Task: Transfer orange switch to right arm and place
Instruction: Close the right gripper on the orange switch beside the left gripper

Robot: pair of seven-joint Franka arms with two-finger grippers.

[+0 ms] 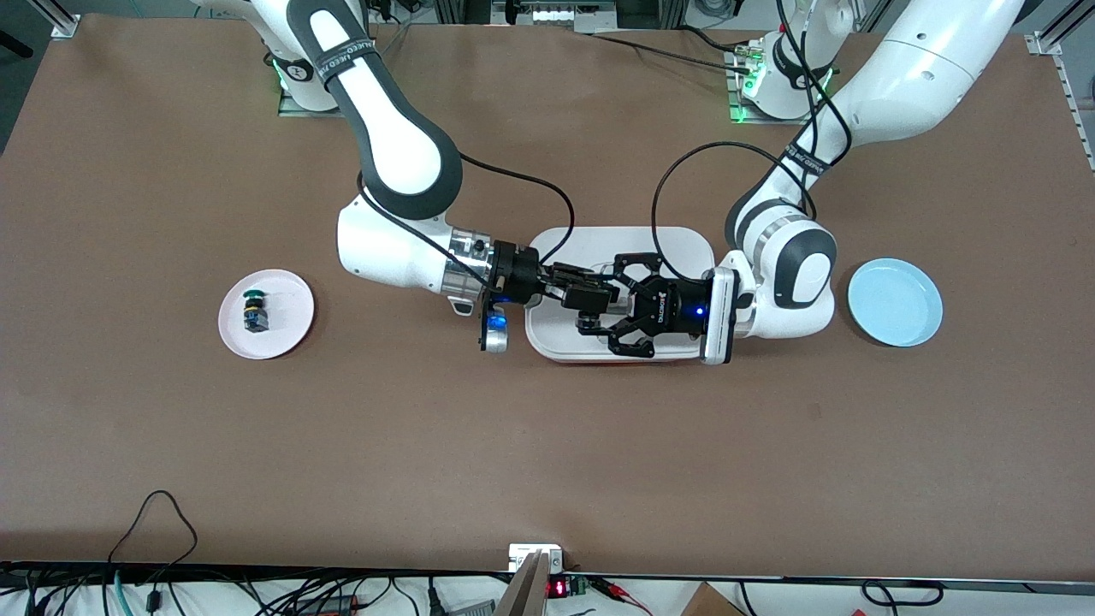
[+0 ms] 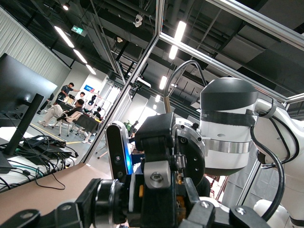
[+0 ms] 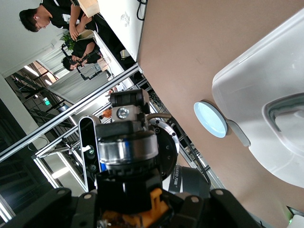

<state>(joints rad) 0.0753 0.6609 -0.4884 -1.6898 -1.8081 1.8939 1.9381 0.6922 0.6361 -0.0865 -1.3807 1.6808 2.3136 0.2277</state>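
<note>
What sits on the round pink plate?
A small black-and-blue switch with a green cap stands on the round pink plate, toward the right arm's end of the table. Its underside is hidden.

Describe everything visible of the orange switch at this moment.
The tiny black-bodied orange switch is up in the air over the white rectangular tray at mid-table, between the two hands, which meet tip to tip. The right wrist view shows its orange part below a round silvery collar, gripped by the left hand. The right hand is shut on it too. In the front view the fingers hide it almost wholly.
</note>
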